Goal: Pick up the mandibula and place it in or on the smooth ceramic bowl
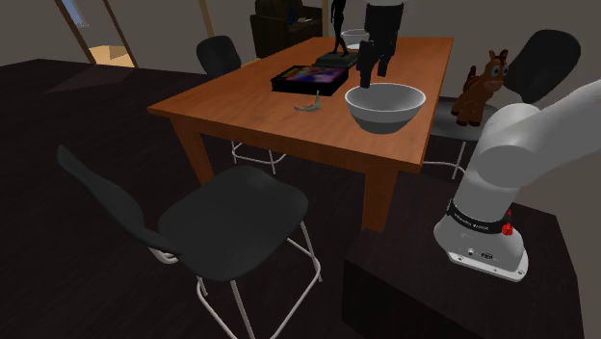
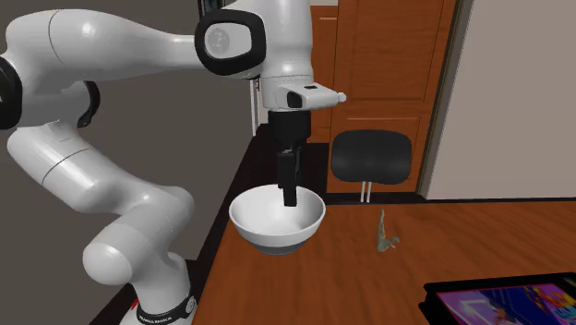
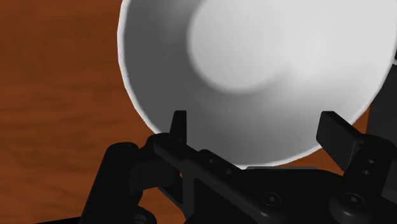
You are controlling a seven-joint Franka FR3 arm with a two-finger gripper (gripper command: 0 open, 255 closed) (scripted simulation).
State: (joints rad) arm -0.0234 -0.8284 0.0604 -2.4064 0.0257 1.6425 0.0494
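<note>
**Wooden surface and arm.** The brown surface (image 1: 241,96) is carrying the task's things, and the white arm (image 2: 111,55) is reaching over it from the stand. 1 black chair (image 1: 231,217) is standing in front of the surface in the shoulder view.

**Bowl.** The pale, smooth bowl (image 2: 277,231) is sitting upright near the edge of the surface.

**Tray and toy.** A flat black tray (image 1: 310,75) with a colourful face is lying farther along the surface. A brown horse figure (image 1: 479,87) is standing off the surface at the shoulder view's right.

**End effector.** The black end effector (image 3: 257,124) is hanging directly over the bowl. Its 2 fingers are standing wide apart and gripping nothing (the wrist view is looking straight into the bowl's hollow).

**Mandibula.** The small grey-green mandibula (image 1: 308,104) is lying on the bare surface between the bowl and the tray. It is lying near the bowl without touching it, at the second exterior view's right of the bowl and well apart from the fingers.
</note>
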